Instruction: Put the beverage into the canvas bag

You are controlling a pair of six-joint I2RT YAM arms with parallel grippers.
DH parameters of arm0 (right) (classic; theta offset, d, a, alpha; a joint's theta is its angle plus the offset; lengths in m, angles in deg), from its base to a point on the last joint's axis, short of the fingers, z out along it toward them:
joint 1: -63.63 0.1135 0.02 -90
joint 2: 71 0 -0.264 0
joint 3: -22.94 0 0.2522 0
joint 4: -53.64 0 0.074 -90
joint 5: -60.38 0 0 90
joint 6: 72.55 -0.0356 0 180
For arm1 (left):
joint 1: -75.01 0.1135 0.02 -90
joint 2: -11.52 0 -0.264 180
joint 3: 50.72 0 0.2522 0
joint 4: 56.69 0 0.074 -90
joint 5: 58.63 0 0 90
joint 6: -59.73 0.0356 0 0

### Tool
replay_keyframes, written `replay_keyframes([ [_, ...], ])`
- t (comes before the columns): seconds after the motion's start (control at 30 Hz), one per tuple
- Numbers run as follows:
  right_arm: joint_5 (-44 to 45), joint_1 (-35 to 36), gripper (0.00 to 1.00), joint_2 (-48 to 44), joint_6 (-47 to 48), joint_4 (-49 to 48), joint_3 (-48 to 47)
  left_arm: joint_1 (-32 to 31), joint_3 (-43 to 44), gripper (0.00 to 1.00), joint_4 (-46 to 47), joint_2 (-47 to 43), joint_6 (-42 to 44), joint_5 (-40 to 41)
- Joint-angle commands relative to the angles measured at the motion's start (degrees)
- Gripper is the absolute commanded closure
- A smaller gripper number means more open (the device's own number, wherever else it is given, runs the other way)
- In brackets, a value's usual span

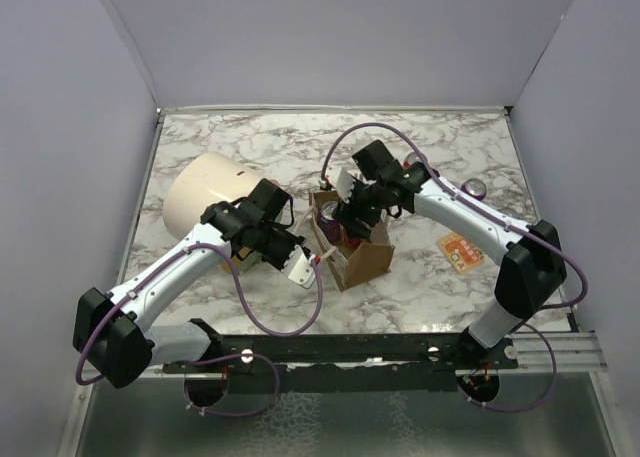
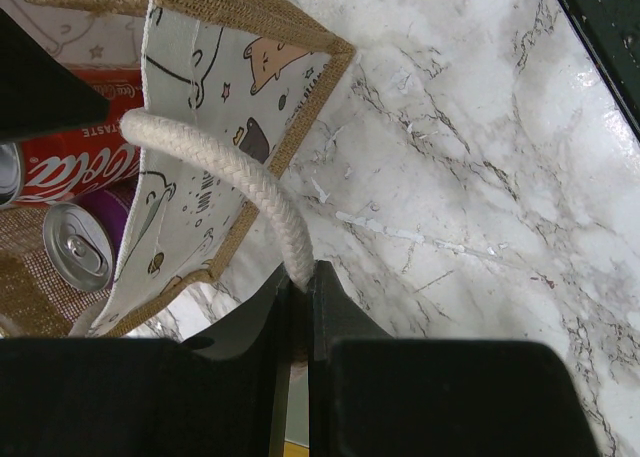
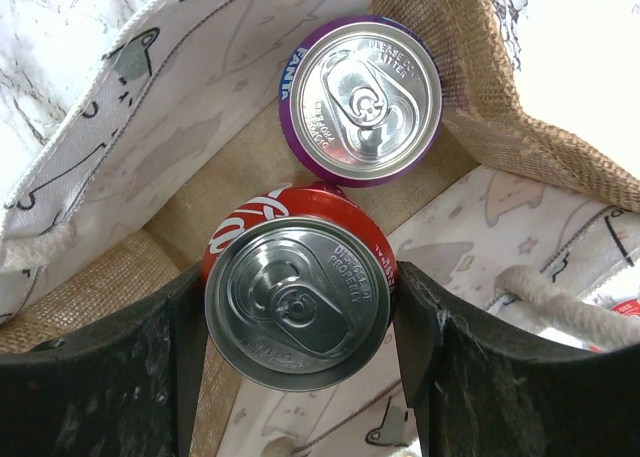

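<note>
The tan canvas bag (image 1: 368, 262) stands open at the table's middle. My left gripper (image 1: 304, 268) is shut on its cream rope handle (image 2: 215, 162), pinched between the fingertips (image 2: 300, 283) just outside the printed bag wall (image 2: 200, 192). My right gripper (image 1: 346, 220) reaches down into the bag's mouth and is shut on a red cola can (image 3: 300, 312), upright, with one finger (image 3: 415, 322) on each side of it. A purple can (image 3: 365, 97) stands on the bag floor just beyond it. Both cans also show in the left wrist view, red (image 2: 70, 162) and purple (image 2: 80, 245).
A large cream cylinder (image 1: 205, 202) lies behind my left arm. An orange packet (image 1: 460, 250) lies on the marble to the right of the bag, and a small round object (image 1: 476, 187) lies near the right arm. Grey walls close in three sides.
</note>
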Motion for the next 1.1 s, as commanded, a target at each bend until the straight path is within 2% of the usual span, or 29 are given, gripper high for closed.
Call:
replay_keyframes([
  [0.0, -0.4, 0.2, 0.99, 0.8, -2.6, -5.8, -0.1, 0.3, -0.7, 1.00, -0.6, -1.1, 0.9, -2.0],
  [0.77, -7.2, 0.9, 0.99, 1.4, -4.4, -10.2, 5.1, 0.3, 0.0, 1.00, -1.0, -0.6, 1.0, -2.2],
  [1.07, -8.2, 1.4, 0.92, 1.7, -5.1, -10.7, 5.6, 0.3, 0.0, 1.00, -1.1, -0.5, 1.0, -2.1],
])
